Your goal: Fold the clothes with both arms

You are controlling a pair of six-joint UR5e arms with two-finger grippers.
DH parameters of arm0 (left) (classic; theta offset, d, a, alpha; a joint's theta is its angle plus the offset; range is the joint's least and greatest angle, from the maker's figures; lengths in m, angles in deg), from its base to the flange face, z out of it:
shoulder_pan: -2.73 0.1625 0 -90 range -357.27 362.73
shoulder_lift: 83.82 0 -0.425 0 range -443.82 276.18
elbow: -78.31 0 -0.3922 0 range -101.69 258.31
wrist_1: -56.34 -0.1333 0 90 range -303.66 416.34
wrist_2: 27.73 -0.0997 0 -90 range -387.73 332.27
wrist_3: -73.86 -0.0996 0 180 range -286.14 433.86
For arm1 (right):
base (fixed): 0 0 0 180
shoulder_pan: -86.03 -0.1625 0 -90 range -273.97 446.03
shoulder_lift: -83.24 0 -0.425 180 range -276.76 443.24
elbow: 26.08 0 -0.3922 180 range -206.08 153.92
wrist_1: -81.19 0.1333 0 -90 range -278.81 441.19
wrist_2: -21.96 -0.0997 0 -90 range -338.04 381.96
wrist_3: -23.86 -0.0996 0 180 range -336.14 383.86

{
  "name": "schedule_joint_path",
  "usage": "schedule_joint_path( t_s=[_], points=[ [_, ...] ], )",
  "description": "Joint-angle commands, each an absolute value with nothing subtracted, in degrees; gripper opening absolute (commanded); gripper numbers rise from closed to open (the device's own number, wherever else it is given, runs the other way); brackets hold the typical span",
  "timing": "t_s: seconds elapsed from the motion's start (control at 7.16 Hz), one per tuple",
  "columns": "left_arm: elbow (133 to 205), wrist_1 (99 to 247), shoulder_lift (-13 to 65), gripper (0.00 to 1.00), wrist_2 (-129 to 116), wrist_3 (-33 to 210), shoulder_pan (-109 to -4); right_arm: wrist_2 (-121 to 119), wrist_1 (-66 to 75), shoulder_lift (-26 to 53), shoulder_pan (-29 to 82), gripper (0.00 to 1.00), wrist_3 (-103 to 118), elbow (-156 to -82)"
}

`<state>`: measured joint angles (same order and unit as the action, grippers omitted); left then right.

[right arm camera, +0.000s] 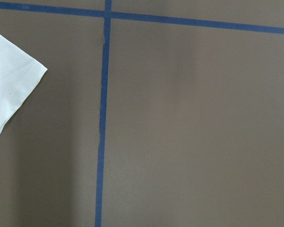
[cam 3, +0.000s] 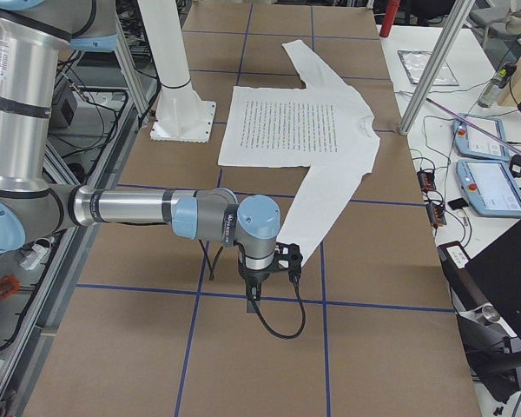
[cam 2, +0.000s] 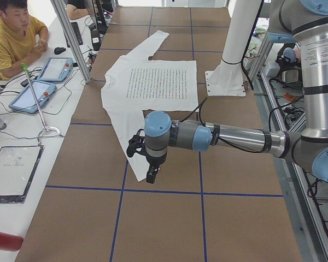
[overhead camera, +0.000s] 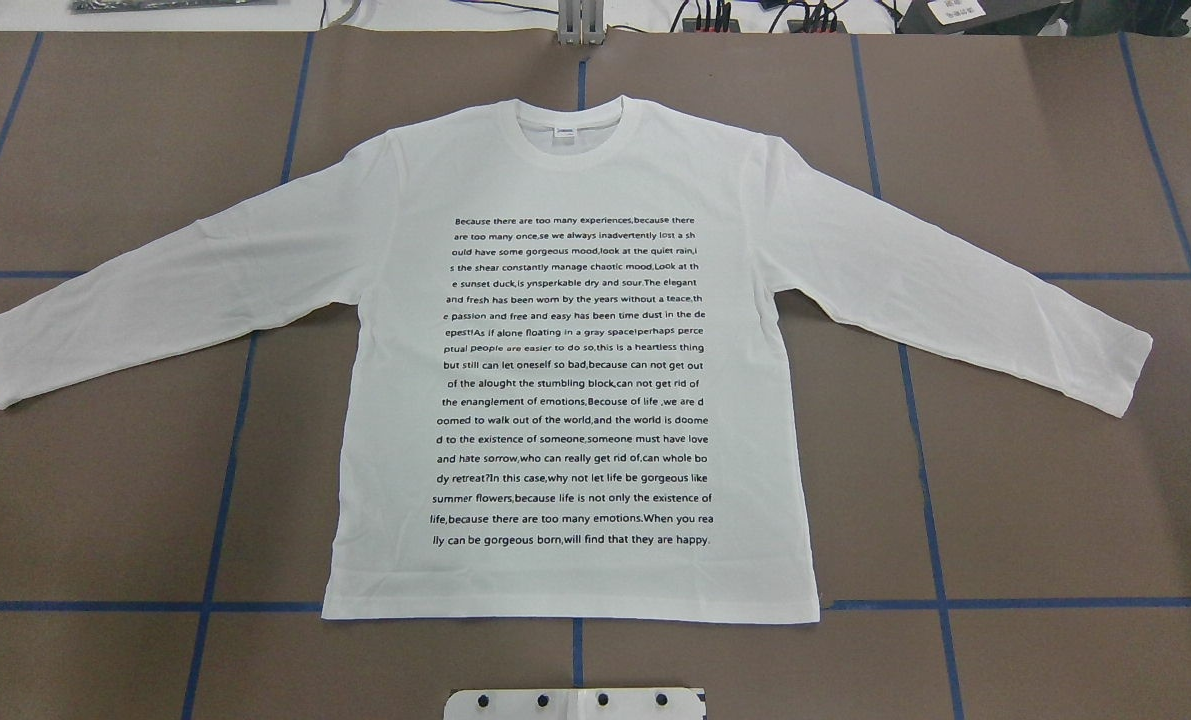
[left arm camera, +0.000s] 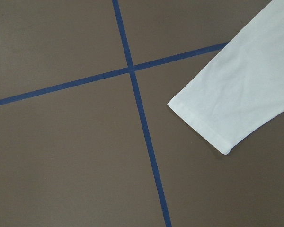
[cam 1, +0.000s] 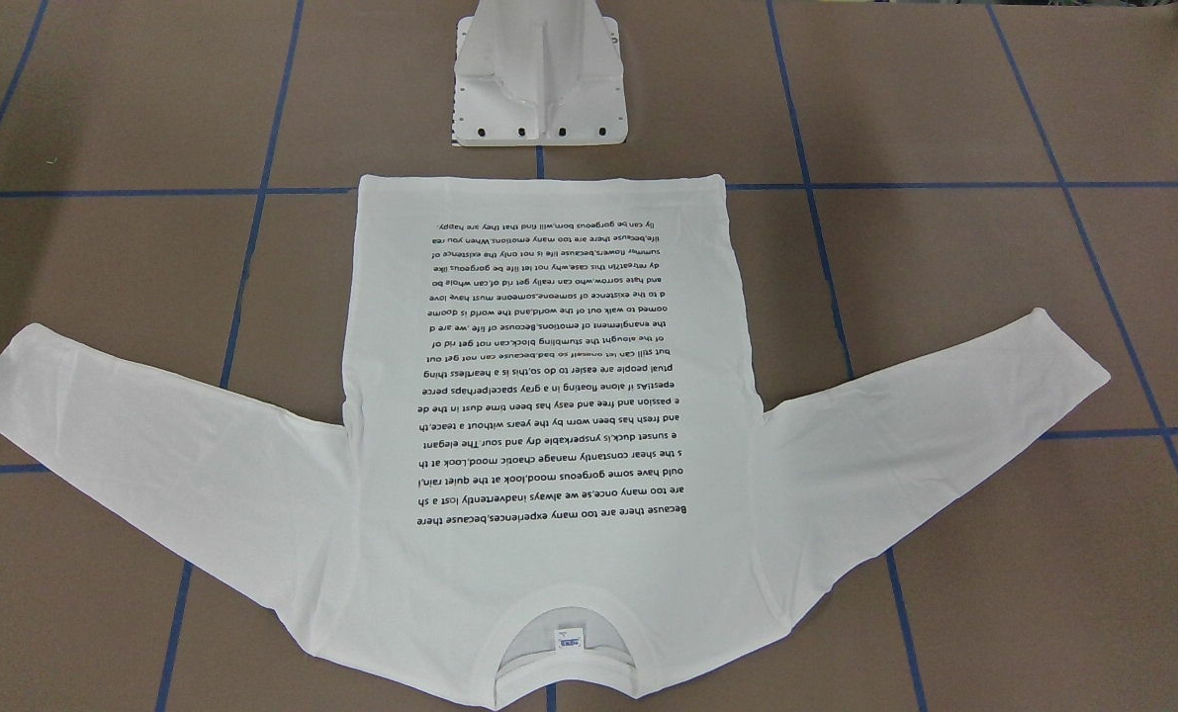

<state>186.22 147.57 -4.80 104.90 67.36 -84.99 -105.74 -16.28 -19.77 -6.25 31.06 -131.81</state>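
Observation:
The white long-sleeved T-shirt point(overhead camera: 575, 380) lies flat on the brown table, black text side up, both sleeves spread out and the neck label at the far side from the robot. It also shows in the front-facing view point(cam 1: 549, 396) and both side views point(cam 2: 153, 82) point(cam 3: 295, 122). My left gripper point(cam 2: 151, 176) hangs above the table at the left sleeve's cuff point(left arm camera: 227, 99). My right gripper point(cam 3: 255, 294) hangs above the table at the right sleeve's cuff point(right arm camera: 9, 90). Both show only in side views, so I cannot tell if they are open or shut.
The white pedestal point(cam 1: 539, 89) stands just behind the shirt's hem, and shows in the overhead view point(overhead camera: 575, 703) too. Blue tape lines cross the table. A person in yellow point(cam 2: 13, 33) and tablets point(cam 2: 33, 95) point(cam 3: 491, 187) are on the side bench.

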Motion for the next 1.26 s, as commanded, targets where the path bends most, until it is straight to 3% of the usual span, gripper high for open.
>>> schedule_joint_path(
  t_s=[0.0, 0.56, 0.84, 1.12],
  points=[
    [186.68, 147.83, -4.72, 1.0, 104.81, 67.01, -84.99, -105.31, -15.94, -19.59, -6.25, 1.0, 31.06, -131.9],
    [192.39, 149.93, -3.67, 1.0, 104.72, 67.18, -84.73, -105.49, -13.23, -15.83, -6.17, 1.0, 30.98, -134.0],
    [191.34, 155.38, -2.0, 1.0, 104.72, 67.71, -84.81, -104.95, -7.95, -12.13, -6.25, 1.0, 24.87, -132.96],
    [190.37, 155.39, -1.99, 1.0, 104.9, 67.8, -84.81, -107.23, -1.66, -13.95, -5.47, 1.0, 20.78, -132.17]
  ],
)
